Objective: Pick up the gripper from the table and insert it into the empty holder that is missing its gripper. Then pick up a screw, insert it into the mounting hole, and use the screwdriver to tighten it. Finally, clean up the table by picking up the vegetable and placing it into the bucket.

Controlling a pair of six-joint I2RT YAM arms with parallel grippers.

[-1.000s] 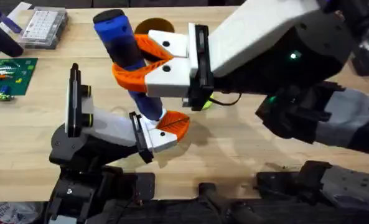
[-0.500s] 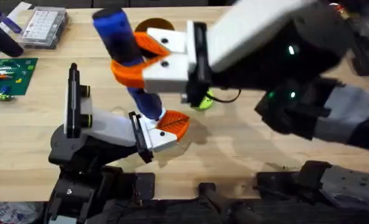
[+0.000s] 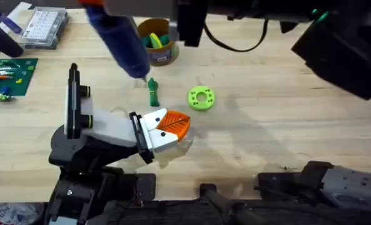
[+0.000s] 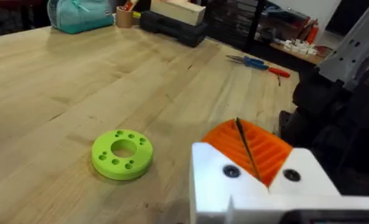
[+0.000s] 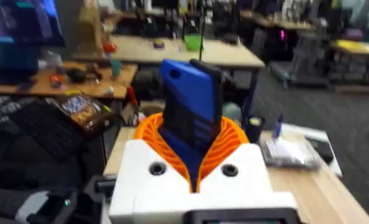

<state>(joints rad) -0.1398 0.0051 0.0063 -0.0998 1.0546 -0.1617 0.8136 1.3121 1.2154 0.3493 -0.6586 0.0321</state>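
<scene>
Bucket (image 3: pixel 155 44) at table's far edge, holding green and yellow pieces. Vegetable (image 3: pixel 152 92) on table (image 3: pixel 266 131) beside lime ring (image 3: pixel 201 98). Right gripper (image 5: pixel 193 162) clamped on screwdriver (image 3: pixel 119 40). Left gripper (image 4: pixel 259 163) pressed together.

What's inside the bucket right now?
The bucket holds something green and yellow against its yellow inside; what it is I cannot tell. The raised screwdriver covers its left rim. The vegetable lies outside.

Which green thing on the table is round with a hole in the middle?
The bright lime-green ring, flat on the wood with small holes around its big centre hole. The other green thing, the dark green vegetable beside it, is slim and knobbly, not round.
</scene>
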